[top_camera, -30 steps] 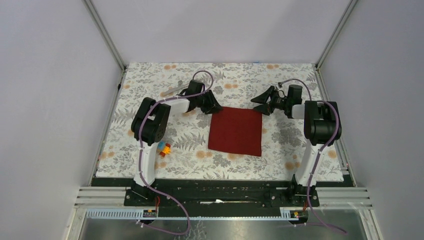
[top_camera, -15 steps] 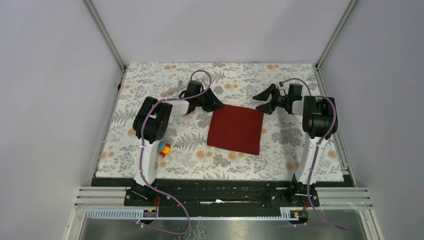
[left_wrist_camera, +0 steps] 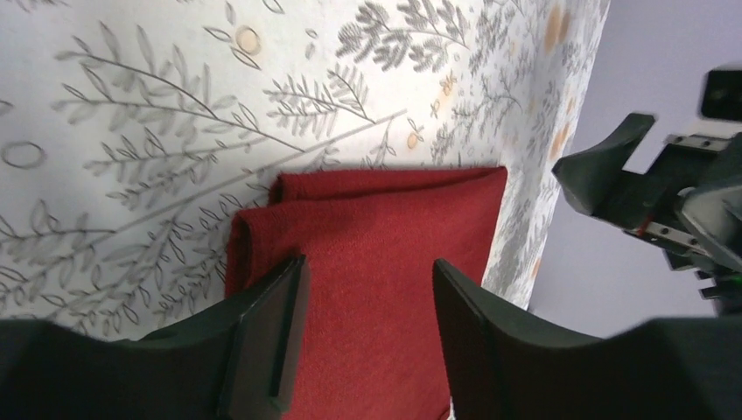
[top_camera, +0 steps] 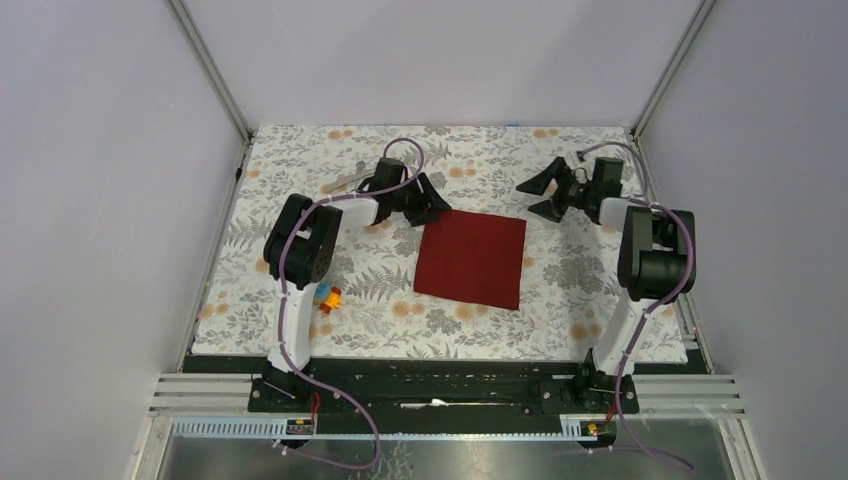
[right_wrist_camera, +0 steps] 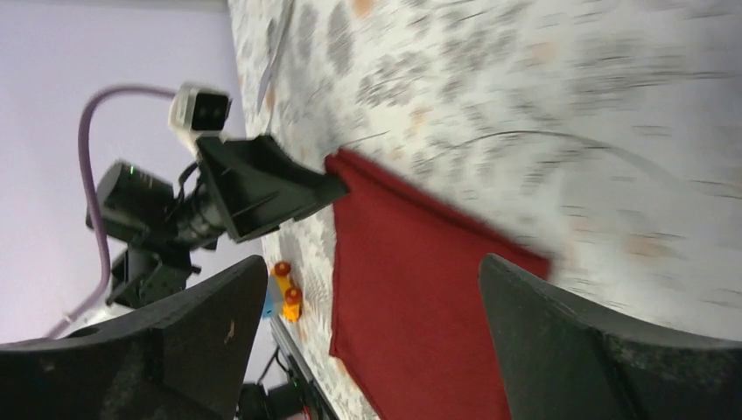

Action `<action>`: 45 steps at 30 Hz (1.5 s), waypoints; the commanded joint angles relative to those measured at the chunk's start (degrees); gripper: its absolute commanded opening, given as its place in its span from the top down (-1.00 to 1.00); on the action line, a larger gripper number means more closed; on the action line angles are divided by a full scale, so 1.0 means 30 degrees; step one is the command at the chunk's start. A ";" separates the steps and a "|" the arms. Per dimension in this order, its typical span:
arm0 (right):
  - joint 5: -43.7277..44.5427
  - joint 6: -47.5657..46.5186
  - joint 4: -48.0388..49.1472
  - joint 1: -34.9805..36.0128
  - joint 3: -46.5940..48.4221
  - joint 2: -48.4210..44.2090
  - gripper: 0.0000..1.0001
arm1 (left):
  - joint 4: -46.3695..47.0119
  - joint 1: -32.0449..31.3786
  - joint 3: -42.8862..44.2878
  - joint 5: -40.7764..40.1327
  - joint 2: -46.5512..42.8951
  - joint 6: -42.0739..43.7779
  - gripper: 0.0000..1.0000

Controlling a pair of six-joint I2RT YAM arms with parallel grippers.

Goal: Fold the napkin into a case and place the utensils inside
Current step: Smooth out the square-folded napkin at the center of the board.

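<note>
1. Overhead, the napkin (top_camera: pixel 470 258) is lying folded into a dark red rectangle at the middle of the floral tablecloth (top_camera: pixel 560 290). The left gripper (top_camera: pixel 430 205) is sitting low at the napkin's far left corner. The right gripper (top_camera: pixel 540 197) is hanging off the far right corner, apart from the cloth, with its jaws spreading wide and nothing between them. A silver utensil (top_camera: pixel 345 178) is resting at the far left, just beyond the left arm. Small toy blocks (top_camera: pixel 328 296) are lying near that arm's right side.
2. Looking from the left wrist, the left gripper (left_wrist_camera: pixel 367 267) is holding its jaws partly apart over the napkin (left_wrist_camera: pixel 385 219), gripping nothing; the cloth's folded layers are showing at one corner. The right gripper (left_wrist_camera: pixel 612 171) is showing beyond the napkin's other edge.
3. Looking from the right wrist, the right gripper (right_wrist_camera: pixel 374 262) is gaping wide and empty above the napkin (right_wrist_camera: pixel 411 297). The left gripper (right_wrist_camera: pixel 262 188) is touching the opposite corner, and the toy blocks (right_wrist_camera: pixel 284 297) are lying beyond.
</note>
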 commanded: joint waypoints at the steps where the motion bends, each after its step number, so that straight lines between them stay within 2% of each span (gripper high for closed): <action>1: -0.0381 -0.0486 0.0302 0.3156 -0.0471 -0.0991 -0.95 | -0.1288 -0.0242 0.0946 0.0974 -0.1745 0.0318 -0.29; 3: -0.0570 0.0001 0.1509 0.4082 -0.0898 -0.0503 -0.97 | -0.1297 -0.0225 0.1137 0.0730 -0.1838 0.0448 -0.44; 6: -0.1355 0.1636 0.4466 0.4166 -0.1349 0.0739 -0.98 | -0.0931 -0.0141 0.1342 0.0740 -0.1372 0.0483 -0.58; 12: -0.2279 0.2365 0.6025 0.3581 -0.0841 0.2838 -0.98 | 0.2607 0.0286 0.1074 0.1843 0.0414 0.0032 -0.87; 19: -0.2705 0.3375 0.7532 0.1589 -0.1456 0.3881 -0.99 | 0.2090 0.1186 0.0666 -0.0193 0.2040 0.0486 -0.94; 27: -0.2620 0.3375 0.7496 -0.0409 -0.1608 0.4647 -0.99 | 0.1877 0.1647 -0.0110 -0.0764 0.2398 0.0626 -0.96; 30: -0.2096 0.2431 0.5518 -0.1076 -0.1499 0.4172 -0.99 | 0.0840 0.1591 0.0240 -0.0875 0.1908 0.1302 -0.96; 32: -0.0739 0.0327 0.1929 -0.1146 -0.1087 0.2828 -0.99 | 0.0412 0.1420 0.0516 -0.0573 0.1016 0.1505 -0.97; 35: 0.3145 -0.2994 -0.4115 -0.0728 -0.0384 -0.0382 -0.99 | -0.0706 0.0956 0.1231 -0.0155 -0.0580 0.1701 -0.97; 37: 0.6922 -0.4226 -0.7651 0.0042 -0.0275 -0.2522 -0.99 | -0.1076 0.0641 0.1389 0.0453 -0.1875 0.1506 -0.97; 40: 0.9324 -0.4661 -1.0284 0.2408 -0.1204 -0.5160 -0.97 | -0.1694 0.0469 0.0916 0.0737 -0.4173 0.1354 -0.97; 42: 1.0478 -0.4534 -1.1466 0.4760 -0.2261 -0.6883 -0.84 | -0.3012 0.0485 0.0709 0.0900 -0.5735 0.1785 -0.97; 45: 1.1183 -0.3654 -1.1406 0.8830 -0.4221 -0.8994 -0.66 | -0.5125 0.0484 -0.0171 0.0774 -0.8340 0.3101 -0.97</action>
